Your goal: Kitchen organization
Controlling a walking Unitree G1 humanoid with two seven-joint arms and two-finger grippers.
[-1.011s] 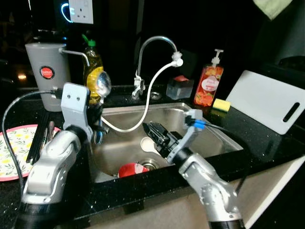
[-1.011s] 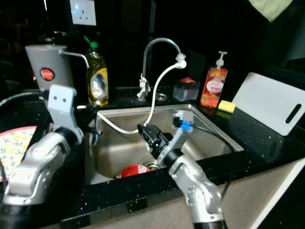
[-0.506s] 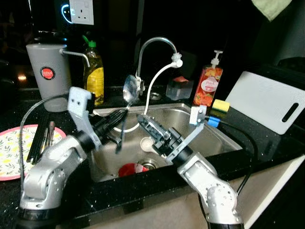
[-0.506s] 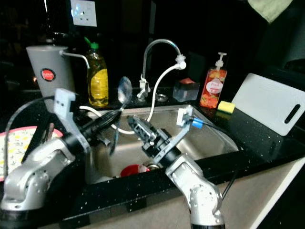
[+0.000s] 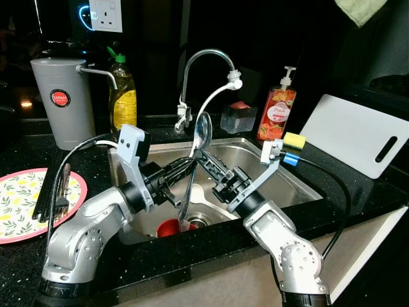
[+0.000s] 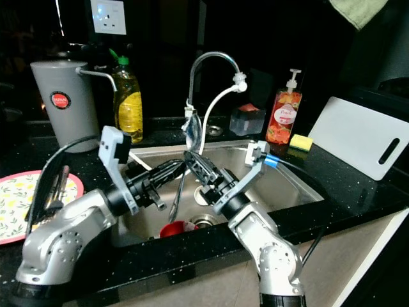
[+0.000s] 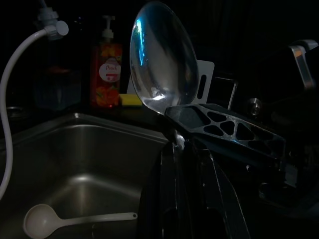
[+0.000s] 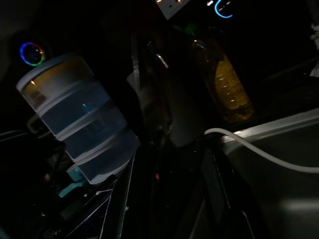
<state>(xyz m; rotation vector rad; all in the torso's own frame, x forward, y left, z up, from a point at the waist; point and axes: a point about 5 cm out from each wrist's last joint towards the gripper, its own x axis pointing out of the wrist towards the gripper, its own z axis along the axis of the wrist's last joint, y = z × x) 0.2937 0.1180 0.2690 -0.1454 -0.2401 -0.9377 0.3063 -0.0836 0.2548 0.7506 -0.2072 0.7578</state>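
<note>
Left eye: my left gripper (image 5: 177,176) is out over the sink (image 5: 281,167), fingers clamped on the handle of a big metal spoon (image 5: 202,130). The spoon stands nearly upright, bowl up, in front of the faucet (image 5: 204,59) and its white hose (image 5: 216,97). My right gripper (image 5: 214,167) is just beside the spoon's shaft from the other side; can't tell whether its fingers are apart or touching the spoon. A red cup (image 5: 167,227) sits low in the sink by the drain. On the counter (image 5: 358,192): grey canister (image 5: 62,102), yellow dish-soap bottle (image 5: 122,96), orange pump bottle (image 5: 277,112), yellow sponge (image 5: 294,140), white cutting board (image 5: 358,135), and a patterned plate (image 5: 19,204) with cutlery (image 5: 54,192) on its right side.

Right eye: same layout, both grippers meet at the spoon over the sink.

Left wrist: spoon bowl close up, my fingers (image 7: 224,130) closed on its neck. A white ladle (image 7: 75,219) lies on the sink floor.

Right wrist: very dark; a tiered translucent container (image 8: 79,117) and the soap bottle are all I can make out.
</note>
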